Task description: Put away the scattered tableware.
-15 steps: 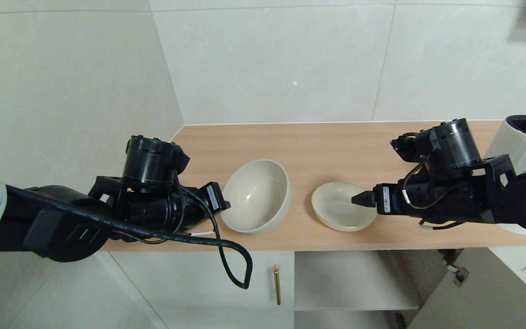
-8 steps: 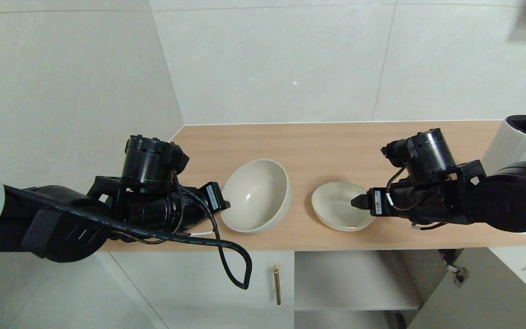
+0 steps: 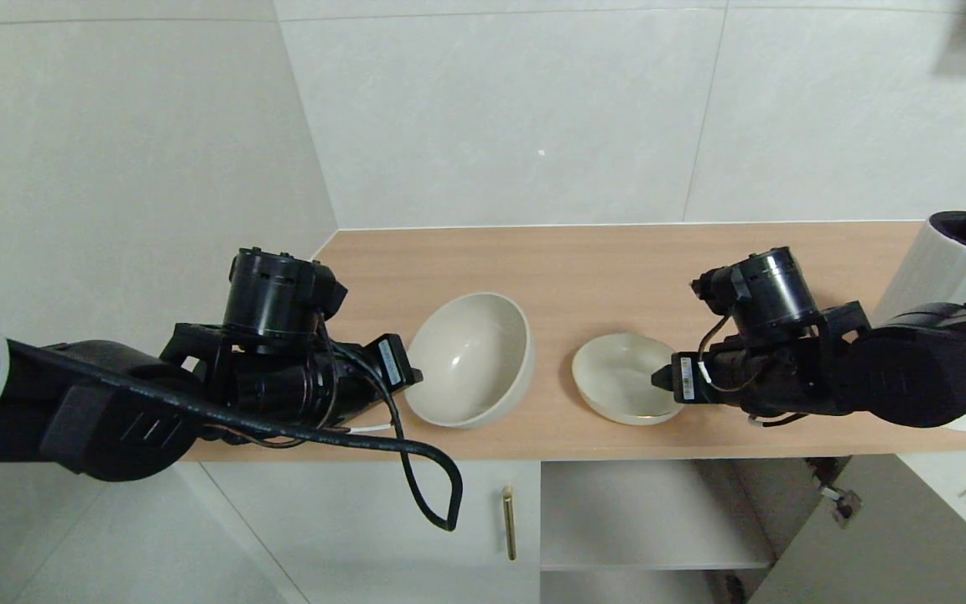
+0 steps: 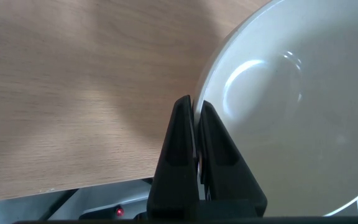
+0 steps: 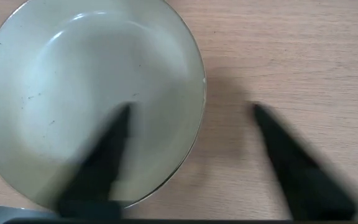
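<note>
Pinching the large bowl [image 4: 291,118] by its rim, left pincer [image 4: 194,102] closed tight; right pincer [image 5: 191,111], spread wide and empty, straddles small bowl [image 5: 73,87] rim.

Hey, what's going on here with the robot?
The robot is working on two bowls on a wooden counter. Its left hand pinches the rim of the larger bowl, which sits tipped. Its right hand is open, straddling the rim of the smaller bowl, not yet closed.
</note>
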